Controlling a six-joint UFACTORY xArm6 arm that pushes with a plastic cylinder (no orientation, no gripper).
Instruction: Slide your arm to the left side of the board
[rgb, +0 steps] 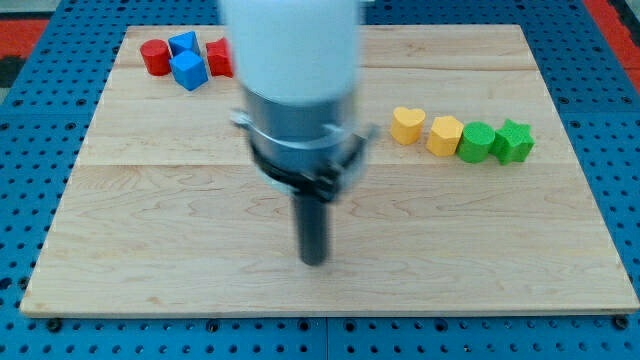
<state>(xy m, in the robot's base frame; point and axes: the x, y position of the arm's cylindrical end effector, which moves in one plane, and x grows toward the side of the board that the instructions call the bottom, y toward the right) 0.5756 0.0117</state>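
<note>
My tip (314, 260) rests on the wooden board (150, 230), near the lower middle, apart from every block. The arm's white and grey body (295, 90) rises above it and looks blurred. At the view's top left lie a red cylinder (155, 57), a blue block (183, 43), a blue cube (188, 70) and a red block (219, 58), partly hidden by the arm. At the view's right lies a row: a yellow heart (406, 125), a yellow block (445, 134), a green block (476, 141) and a green star (514, 140).
The board sits on a blue perforated table (40, 120). A red area (610, 20) shows at the view's top right corner.
</note>
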